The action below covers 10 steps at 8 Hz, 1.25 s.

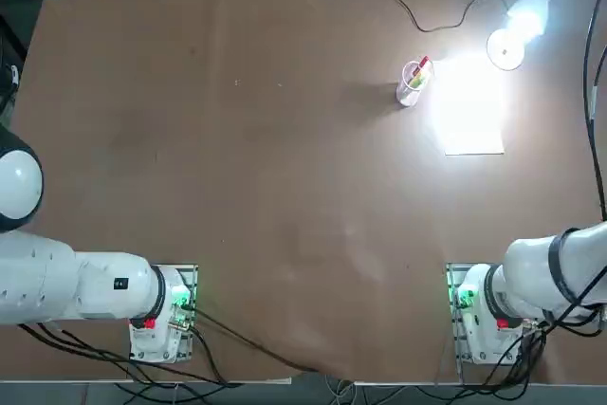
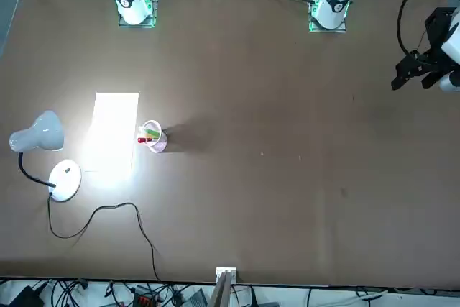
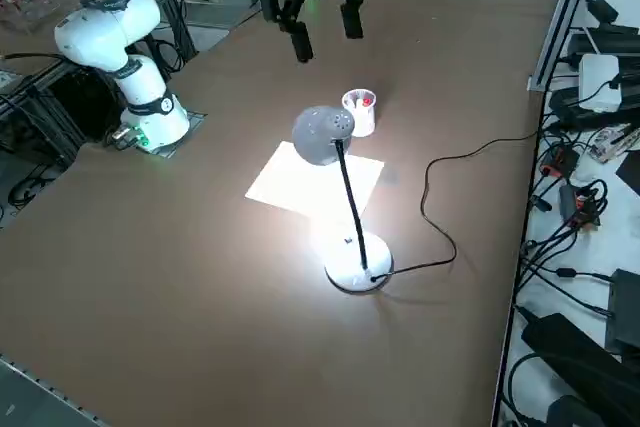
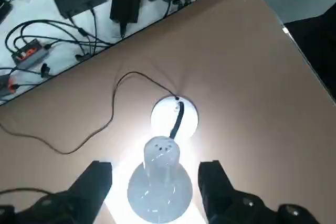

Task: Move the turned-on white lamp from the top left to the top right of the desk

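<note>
Currently standing at far right corner of desk [image 1: 285,187], seen from overhead: lamp [image 1: 520,30], lit, upright on its disc base [image 1: 505,49], head leaning out over sheet of paper [image 1: 472,130] and flooding it w/ light. Already sits top right in overhead view, not top left as task words it. Clear cup w/ pens [image 1: 413,82] just beside paper's left edge, apart from lamp. Black cord [image 1: 436,16] trailing from base toward far edge in a loose loop.

Handling, as a guess: prob. light overall, w/ most weight in base. Neck [image 3: 350,197] slim, likely bendy, so poor for lifting, and may flex or swing head. Head glossy, rounded, maybe warm, so slippery betw. pads. Best bet is low on neck right above base, or pinching base rim, keeping it upright. Cord worth watching: could drag, snag cup, or pull lamp over if slack runs out.

Right gripper [image 4: 155,167] visible in wrist view: spread wide, holding nothing. Both fingers [image 4: 97,182] flank lamp head [image 4: 160,182] in that view, but no contact; hand apparently well above, looking down along neck to base [image 4: 174,115]. Lamp roughly centred betw. fingers, base lying beyond head toward far edge. Needs a descent before any grip.
</note>
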Available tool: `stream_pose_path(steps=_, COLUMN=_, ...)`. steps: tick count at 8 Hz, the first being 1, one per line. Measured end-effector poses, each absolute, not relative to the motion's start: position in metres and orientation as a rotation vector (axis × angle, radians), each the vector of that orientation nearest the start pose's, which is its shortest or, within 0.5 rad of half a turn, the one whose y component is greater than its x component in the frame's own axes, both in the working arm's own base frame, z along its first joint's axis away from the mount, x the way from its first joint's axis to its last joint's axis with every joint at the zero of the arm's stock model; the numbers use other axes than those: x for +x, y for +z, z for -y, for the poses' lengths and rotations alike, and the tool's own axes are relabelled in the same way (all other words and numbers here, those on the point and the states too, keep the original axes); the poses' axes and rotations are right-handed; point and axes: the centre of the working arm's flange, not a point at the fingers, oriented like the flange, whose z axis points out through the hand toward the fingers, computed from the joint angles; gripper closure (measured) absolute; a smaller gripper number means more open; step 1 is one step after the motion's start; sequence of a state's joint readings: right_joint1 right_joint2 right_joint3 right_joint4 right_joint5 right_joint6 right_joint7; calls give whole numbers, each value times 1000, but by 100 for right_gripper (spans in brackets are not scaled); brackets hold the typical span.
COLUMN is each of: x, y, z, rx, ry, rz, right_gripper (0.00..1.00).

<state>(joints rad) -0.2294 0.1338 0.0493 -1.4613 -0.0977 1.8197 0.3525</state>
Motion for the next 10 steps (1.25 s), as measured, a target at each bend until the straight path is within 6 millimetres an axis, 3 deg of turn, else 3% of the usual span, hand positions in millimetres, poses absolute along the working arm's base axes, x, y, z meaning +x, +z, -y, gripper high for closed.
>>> stream_pose_path(steps=1, x=595, y=623, z=108, rx=-3094, ry=-213, rz=-715, right_gripper=0)
stream_pose_path(steps=4, x=564, y=622, z=42, rx=-3150, ry=153, rz=-400, right_gripper=0)
stream_pose_path(steps=7, x=551, y=634, z=-18, rx=-3160, ry=159, rz=-197, right_gripper=0)
stream_pose_path(steps=8, x=546, y=624, z=-33, rx=-3166, ry=154, rz=-111, right_gripper=0)
stream_pose_path(steps=10, x=533, y=610, z=-31, rx=-3161, ry=165, rz=-38, right_gripper=0)
